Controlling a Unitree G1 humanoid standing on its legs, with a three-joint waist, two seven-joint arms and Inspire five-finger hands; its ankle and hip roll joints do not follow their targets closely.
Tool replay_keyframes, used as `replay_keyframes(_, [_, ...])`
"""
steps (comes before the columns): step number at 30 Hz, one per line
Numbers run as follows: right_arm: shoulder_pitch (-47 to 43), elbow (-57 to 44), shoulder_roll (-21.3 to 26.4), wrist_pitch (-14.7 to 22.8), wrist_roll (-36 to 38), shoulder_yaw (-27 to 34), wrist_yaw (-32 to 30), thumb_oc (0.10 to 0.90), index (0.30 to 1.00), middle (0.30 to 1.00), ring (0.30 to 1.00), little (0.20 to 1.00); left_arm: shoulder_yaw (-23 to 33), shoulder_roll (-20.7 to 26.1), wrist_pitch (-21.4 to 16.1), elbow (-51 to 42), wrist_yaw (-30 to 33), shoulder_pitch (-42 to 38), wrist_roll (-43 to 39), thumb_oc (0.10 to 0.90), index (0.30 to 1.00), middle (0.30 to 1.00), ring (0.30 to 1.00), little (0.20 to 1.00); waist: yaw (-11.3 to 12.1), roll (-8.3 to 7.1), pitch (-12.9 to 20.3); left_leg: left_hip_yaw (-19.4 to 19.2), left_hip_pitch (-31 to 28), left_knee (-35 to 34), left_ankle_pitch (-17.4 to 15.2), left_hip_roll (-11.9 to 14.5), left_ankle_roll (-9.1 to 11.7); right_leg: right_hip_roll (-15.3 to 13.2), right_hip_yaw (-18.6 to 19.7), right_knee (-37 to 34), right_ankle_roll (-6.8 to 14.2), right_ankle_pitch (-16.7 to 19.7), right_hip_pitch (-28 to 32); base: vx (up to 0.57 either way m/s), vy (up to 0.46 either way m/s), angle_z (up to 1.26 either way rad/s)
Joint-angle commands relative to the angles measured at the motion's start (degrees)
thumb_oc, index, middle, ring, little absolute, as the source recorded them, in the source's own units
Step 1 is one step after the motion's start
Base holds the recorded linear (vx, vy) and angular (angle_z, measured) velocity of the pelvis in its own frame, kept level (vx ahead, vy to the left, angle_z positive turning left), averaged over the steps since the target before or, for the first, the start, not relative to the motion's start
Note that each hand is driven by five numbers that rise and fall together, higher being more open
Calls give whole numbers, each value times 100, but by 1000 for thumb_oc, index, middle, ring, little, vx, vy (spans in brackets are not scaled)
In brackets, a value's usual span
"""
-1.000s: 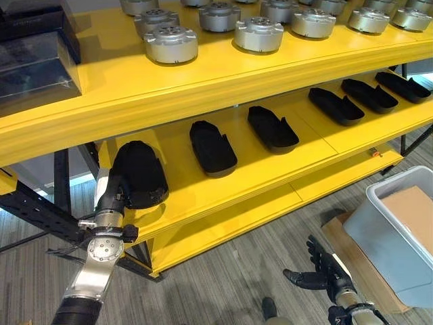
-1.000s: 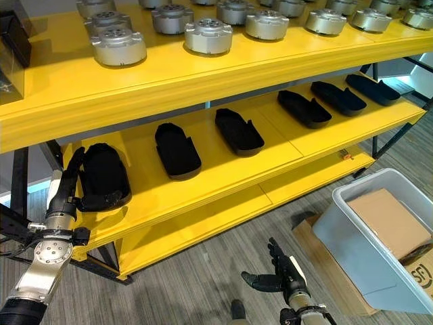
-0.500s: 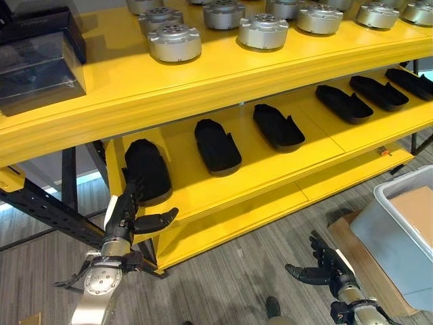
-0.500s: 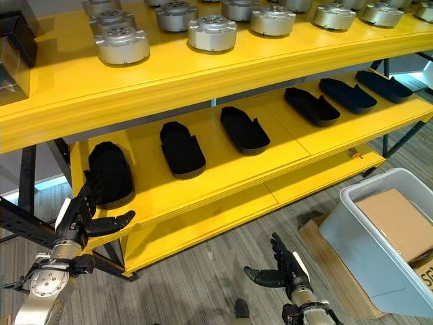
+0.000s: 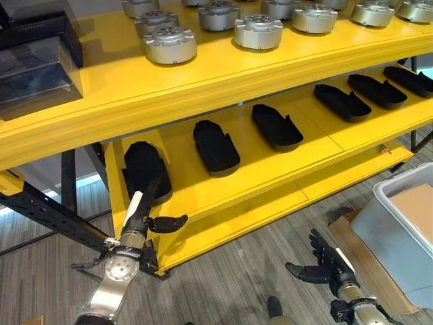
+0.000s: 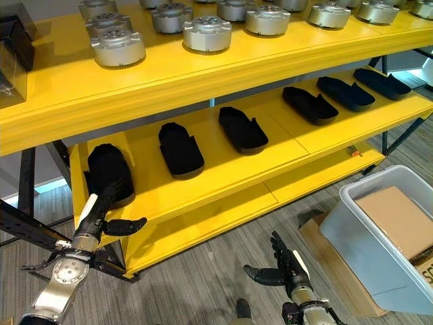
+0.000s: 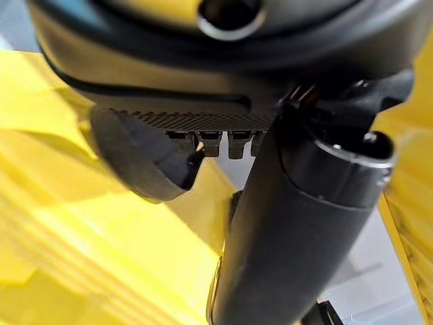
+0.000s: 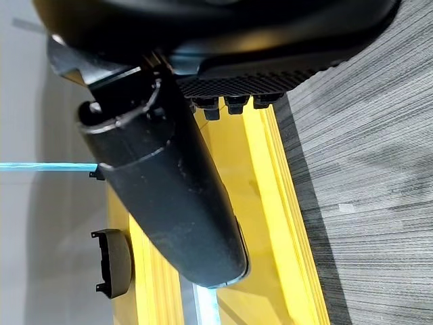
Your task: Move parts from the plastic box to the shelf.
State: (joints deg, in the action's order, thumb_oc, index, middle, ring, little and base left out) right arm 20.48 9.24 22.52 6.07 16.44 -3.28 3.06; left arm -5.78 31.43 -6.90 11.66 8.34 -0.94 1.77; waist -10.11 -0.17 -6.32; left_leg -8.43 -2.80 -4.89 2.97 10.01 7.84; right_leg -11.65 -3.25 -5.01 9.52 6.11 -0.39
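Note:
A black moulded part (image 5: 143, 168) lies at the far left of the yellow middle shelf (image 5: 270, 162). My left hand (image 5: 144, 215) is just in front of it and below its near end, open, with fingers straight up toward the part and thumb stuck out sideways. In the left wrist view the part (image 7: 145, 162) shows past the fingers, with nothing held. Several more black parts (image 5: 214, 145) lie in a row along the same shelf. My right hand (image 5: 326, 266) hangs open low over the floor. The grey plastic box (image 5: 396, 240) stands at the right, a cardboard piece inside it.
Silver round metal parts (image 5: 170, 44) stand in rows on the top shelf, beside a dark clear case (image 5: 34, 61) at its left end. A black frame strut (image 5: 47, 210) runs by my left arm. Flat cardboard (image 5: 348, 247) lies under the plastic box.
My left hand, which lay open beside the far-left black part a second ago, has drawn back and down. The part stays on the shelf. The right hand has barely moved.

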Motion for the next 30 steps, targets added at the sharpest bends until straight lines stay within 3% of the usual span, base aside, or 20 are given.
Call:
replay_keyframes(1, [-160,-556,234,568,157,331,-59,900,1000,1000,1000,1000,198,662,-299,281,372,-1035,673,900,1000,1000,1000,1000,-86,-40,221,-174,-244,0,-266,303,-27,-152,-21,192,101,-569,350,0,0,0])
replay_keyframes(12, [-85,-523,207,567,259,344,-96,900,1000,1000,1000,1000,-6,888,-176,733,457,-1170,1380,900,1000,1000,1000,1000,-111,-27,170,-229,-269,26,-271,311,-20,-153,13,209,112,-589,328,4,0,-3])
replay_keyframes(30, [-118,-500,174,570,257,359,-137,900,1000,1000,1000,1000,4,799,-145,703,431,-918,1640,900,1000,1000,1000,1000,-65,-33,104,-196,-239,66,-295,288,-44,-177,-13,237,106,-623,344,0,0,0])
